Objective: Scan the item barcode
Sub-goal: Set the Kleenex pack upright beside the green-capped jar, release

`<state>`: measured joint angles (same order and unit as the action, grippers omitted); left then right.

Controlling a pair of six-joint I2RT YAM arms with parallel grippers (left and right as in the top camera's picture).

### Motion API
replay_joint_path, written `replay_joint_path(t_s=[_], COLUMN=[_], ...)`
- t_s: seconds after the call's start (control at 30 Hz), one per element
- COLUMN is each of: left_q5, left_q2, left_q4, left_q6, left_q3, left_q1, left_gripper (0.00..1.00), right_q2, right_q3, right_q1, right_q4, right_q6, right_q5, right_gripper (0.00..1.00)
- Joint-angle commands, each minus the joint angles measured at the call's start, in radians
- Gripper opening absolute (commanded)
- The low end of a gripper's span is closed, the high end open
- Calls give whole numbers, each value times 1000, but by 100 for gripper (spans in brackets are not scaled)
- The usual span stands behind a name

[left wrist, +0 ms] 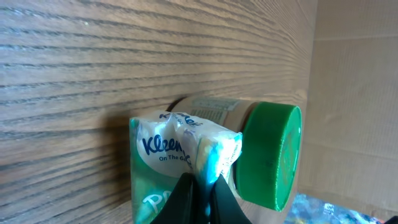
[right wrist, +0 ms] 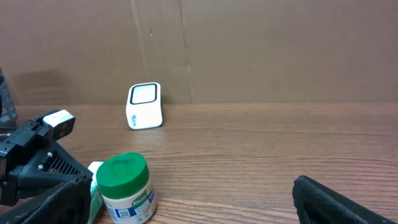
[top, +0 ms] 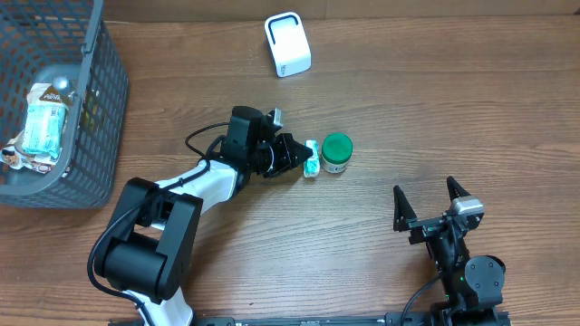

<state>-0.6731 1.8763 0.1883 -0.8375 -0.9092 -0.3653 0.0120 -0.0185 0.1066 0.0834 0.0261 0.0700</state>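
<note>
You see the tissue pack at the left gripper's tips, jaws pinched on its wrapper, pack touching the green-lidded jar, right gripper spread wide, empty.

Left wrist view: white-and-green plastic tissue pack cut off by the lower edge, hiding part of the green-lidded white jar; blurred coloured patch at lower right. Overhead: dark wire basket cropped at upper left

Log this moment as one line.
left pincer: shut on tissue pack | jar: beside pack | right pincer: open, empty | scanner: apart from pack
</note>
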Motion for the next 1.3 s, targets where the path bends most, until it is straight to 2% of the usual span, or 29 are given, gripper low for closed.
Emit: replay_joint_path(t_s=[0.0, 0.23, 0.37, 0.47, 0.53, 0.63, 0.83, 0.9, 1.07, 1.27], left_q5=[20, 39, 48, 49, 50, 52, -6, -35, -33, -23], left_q2=[15, 15, 15, 15, 15, 15, 14, 11, -3, -7], left_q4=[8, 10, 10, 10, 10, 10, 64, 100, 89, 30], left_q6=[-9, -9, -8, -8, -8, -8, 0, 0, 0, 20], left_q3=[7, 7, 7, 7, 7, 7, 7, 5, 2, 2], left_q1=[-14, -34, -35, -35, -35, -35, -26, -21, -7, 16], left_gripper=[5, 6, 13, 38, 44, 48, 45, 49, 65, 69], right_q2=[-9, -9, -9, -9, -9, -9, -9, -9, -9, -9], right_q3=[11, 11, 11, 11, 11, 11, 11, 11, 11, 11], right_q1=[5, 5, 5, 5, 5, 5, 5, 5, 5, 5], right_q4=[-3, -3, -3, -3, -3, -3, -3, -3, -3, -3], right_q6=[-1, -1, -1, -1, -1, -1, -1, -1, -1, -1], right_q5=[-13, -13, -13, -13, -13, -13, -13, -13, -13, -13], right_gripper=[100, 100, 100, 100, 100, 100, 100, 100, 100, 100])
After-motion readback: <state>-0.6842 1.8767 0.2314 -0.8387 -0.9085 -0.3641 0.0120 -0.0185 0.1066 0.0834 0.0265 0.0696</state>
